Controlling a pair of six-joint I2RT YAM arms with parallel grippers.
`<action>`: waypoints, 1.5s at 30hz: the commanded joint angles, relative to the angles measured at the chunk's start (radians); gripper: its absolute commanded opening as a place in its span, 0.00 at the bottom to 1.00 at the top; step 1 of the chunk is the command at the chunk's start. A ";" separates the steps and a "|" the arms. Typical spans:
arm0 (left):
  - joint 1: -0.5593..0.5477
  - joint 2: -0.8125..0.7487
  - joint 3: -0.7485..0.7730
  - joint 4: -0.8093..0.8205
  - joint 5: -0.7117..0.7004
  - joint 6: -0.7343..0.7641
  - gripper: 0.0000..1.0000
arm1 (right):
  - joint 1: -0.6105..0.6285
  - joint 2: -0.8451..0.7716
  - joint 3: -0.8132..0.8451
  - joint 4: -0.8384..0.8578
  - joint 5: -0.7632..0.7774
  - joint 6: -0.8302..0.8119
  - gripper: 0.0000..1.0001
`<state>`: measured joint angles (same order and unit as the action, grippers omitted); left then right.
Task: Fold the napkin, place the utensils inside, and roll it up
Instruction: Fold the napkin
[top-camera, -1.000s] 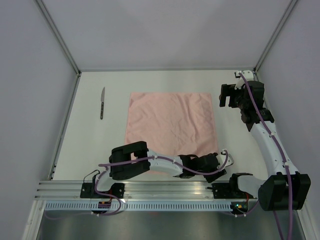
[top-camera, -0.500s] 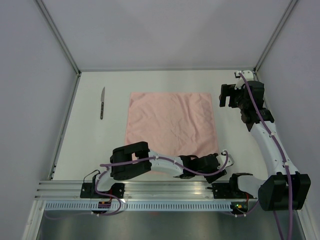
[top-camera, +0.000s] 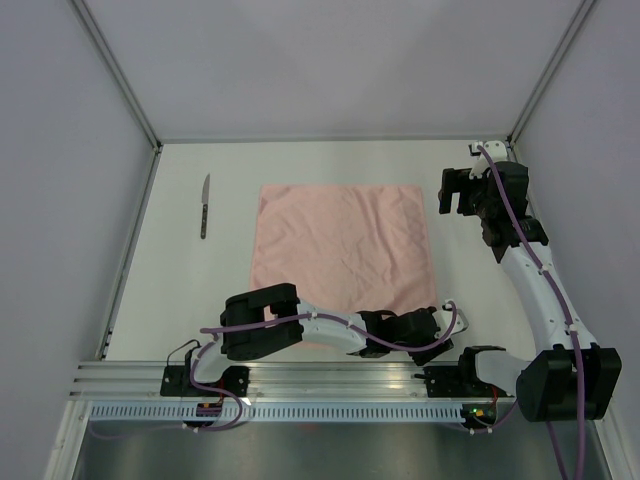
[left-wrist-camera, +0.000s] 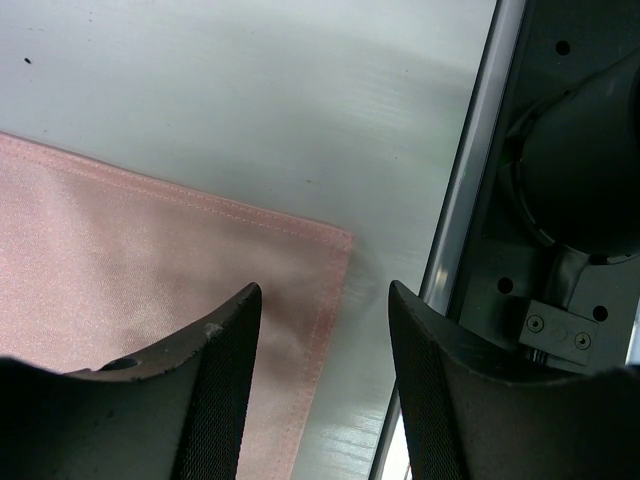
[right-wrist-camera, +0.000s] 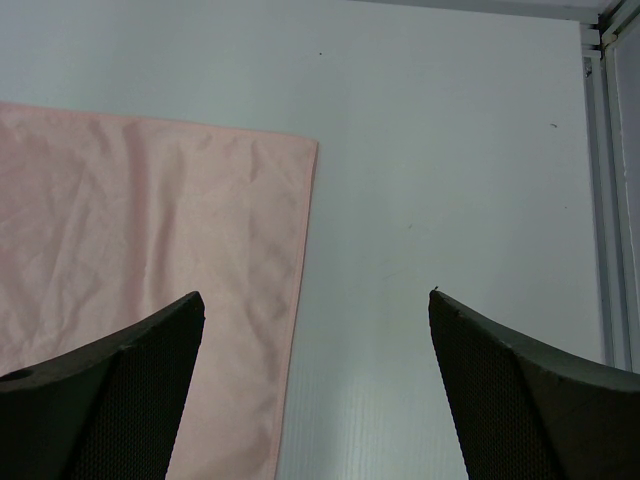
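Note:
The salmon-pink napkin (top-camera: 342, 250) lies flat and unfolded in the middle of the white table. A knife (top-camera: 204, 205) lies at the far left, apart from it. My left gripper (top-camera: 440, 322) is open, low over the napkin's near right corner (left-wrist-camera: 325, 250); its jaws straddle the cloth's near hem without closing on it. My right gripper (top-camera: 452, 190) is open and empty, beside the napkin's far right corner (right-wrist-camera: 300, 150), with the cloth's edge between its fingers in the right wrist view.
The metal rail (left-wrist-camera: 465, 190) and the right arm's base (top-camera: 490, 370) stand close on the near side of my left gripper. Grey walls enclose the table on three sides. No other utensil shows.

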<state>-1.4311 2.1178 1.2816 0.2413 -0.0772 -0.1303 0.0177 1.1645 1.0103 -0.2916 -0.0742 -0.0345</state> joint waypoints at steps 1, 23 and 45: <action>-0.008 0.019 0.016 0.018 -0.009 0.035 0.59 | 0.002 0.004 0.001 0.020 -0.001 -0.007 0.98; -0.006 0.031 0.032 0.003 -0.013 0.034 0.55 | 0.004 -0.002 0.004 0.017 -0.003 -0.008 0.98; -0.003 0.045 0.028 -0.004 -0.049 0.035 0.40 | 0.002 0.001 0.002 0.017 -0.006 -0.008 0.98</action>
<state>-1.4311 2.1342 1.2968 0.2462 -0.1169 -0.1291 0.0177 1.1645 1.0103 -0.2916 -0.0750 -0.0410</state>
